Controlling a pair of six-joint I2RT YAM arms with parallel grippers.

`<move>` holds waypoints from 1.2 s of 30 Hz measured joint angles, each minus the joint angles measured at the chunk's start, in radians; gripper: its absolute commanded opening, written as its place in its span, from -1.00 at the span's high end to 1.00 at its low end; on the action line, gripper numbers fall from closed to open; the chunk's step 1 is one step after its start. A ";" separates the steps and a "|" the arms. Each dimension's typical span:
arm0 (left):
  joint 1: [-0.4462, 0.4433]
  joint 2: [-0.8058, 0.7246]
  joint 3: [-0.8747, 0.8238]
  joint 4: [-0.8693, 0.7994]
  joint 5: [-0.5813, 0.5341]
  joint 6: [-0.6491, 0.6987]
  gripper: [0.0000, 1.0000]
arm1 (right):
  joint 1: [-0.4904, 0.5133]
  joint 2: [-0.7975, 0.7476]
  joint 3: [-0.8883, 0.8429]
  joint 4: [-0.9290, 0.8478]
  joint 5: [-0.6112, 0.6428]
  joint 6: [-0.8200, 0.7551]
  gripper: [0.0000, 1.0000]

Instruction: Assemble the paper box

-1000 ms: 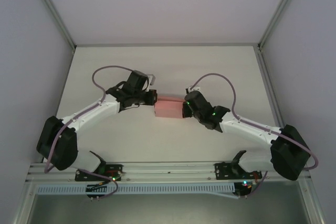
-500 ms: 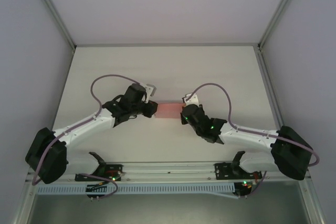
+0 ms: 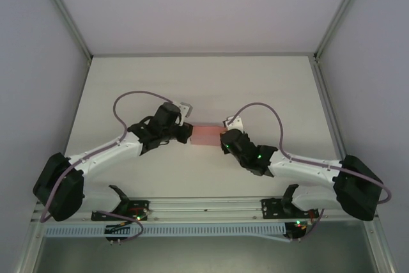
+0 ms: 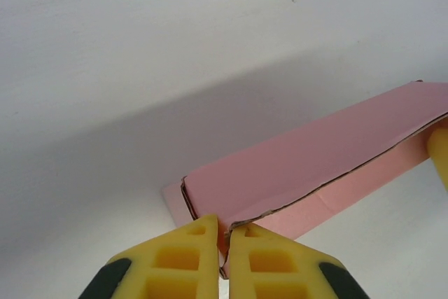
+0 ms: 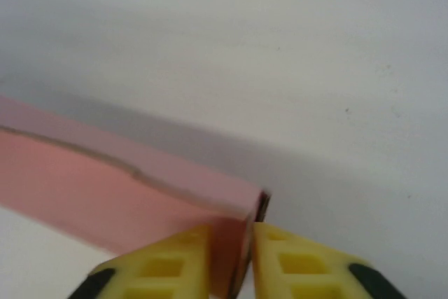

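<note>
The paper box (image 3: 206,135) is a pale-pink folded card shape held between the two arms near the table's middle. My left gripper (image 3: 186,133) is shut on its left end; in the left wrist view the yellow fingertips (image 4: 199,246) pinch the card's corner edge, and the paper box (image 4: 315,159) stretches away to the right. My right gripper (image 3: 223,139) is opening at the right end; in the right wrist view the paper box (image 5: 105,187) runs off to the left, its end wall between the yellow fingertips (image 5: 276,253).
The white table (image 3: 192,81) lies under the box. Metal frame posts (image 3: 64,14) rise at both back corners, and a rail (image 3: 204,208) with the arm bases runs along the near edge.
Over the last second the box dropped lower and looks flatter from above. Both grippers shifted slightly toward the near edge with it; the left kept its hold and the right began to open.
</note>
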 measured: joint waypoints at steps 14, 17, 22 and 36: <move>-0.032 0.000 0.007 -0.011 -0.003 0.020 0.77 | -0.228 -0.103 0.101 -0.079 -0.135 0.209 -0.18; -0.033 0.002 0.010 -0.016 -0.003 0.021 0.71 | -0.257 -0.029 0.126 -0.118 -0.185 0.248 -0.12; -0.041 0.012 0.010 -0.060 -0.003 0.021 0.63 | -0.258 0.012 0.088 -0.113 -0.273 0.307 0.09; -0.041 -0.065 0.035 -0.121 0.050 -0.029 -0.28 | -0.251 -0.021 -0.071 0.111 -0.325 0.463 0.18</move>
